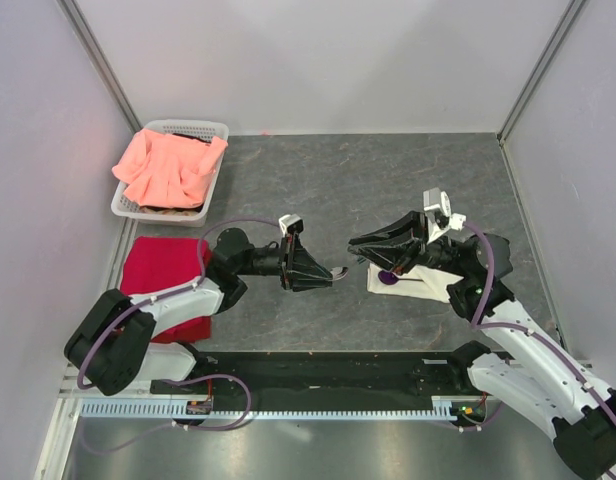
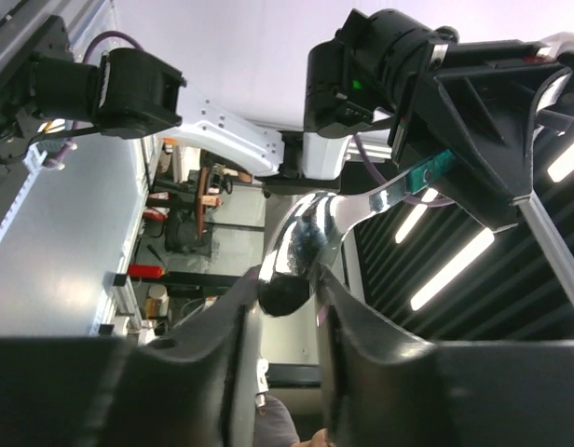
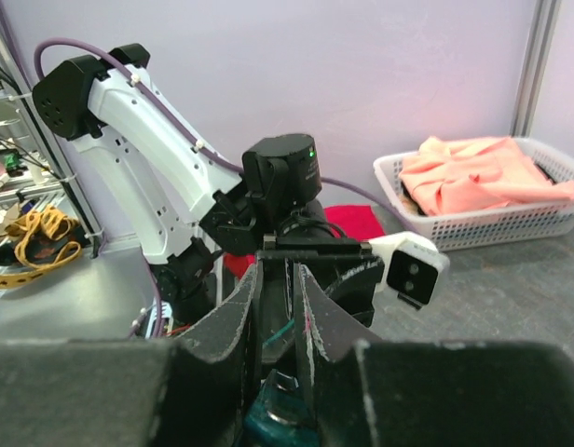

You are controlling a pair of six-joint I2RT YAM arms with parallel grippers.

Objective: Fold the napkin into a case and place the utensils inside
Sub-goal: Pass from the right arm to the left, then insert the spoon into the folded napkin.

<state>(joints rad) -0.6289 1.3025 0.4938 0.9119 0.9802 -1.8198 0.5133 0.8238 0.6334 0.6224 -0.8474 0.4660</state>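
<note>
Two claws on one spoon (image 2: 301, 244): my left gripper (image 2: 285, 303) is pinched onto the bowl and my right gripper (image 3: 278, 275) clamps the handle end. The spoon hangs just left of the case (image 1: 425, 283), long axis pointing toward it, with the right arm nearer.

The table (image 1: 388, 180) is a dark grey, speckled surface closed in by pale walls on the left, right and far sides. At its far left corner stands a white plastic basket (image 1: 193, 125). Nearer on the left, close to the wall, a red cloth (image 1: 163, 270) lies flat. Right of centre lies the cream-white napkin (image 1: 428, 290), apparently folded, though an arm hides part of it. A black base plate (image 1: 328, 370) runs along the near edge.
</note>
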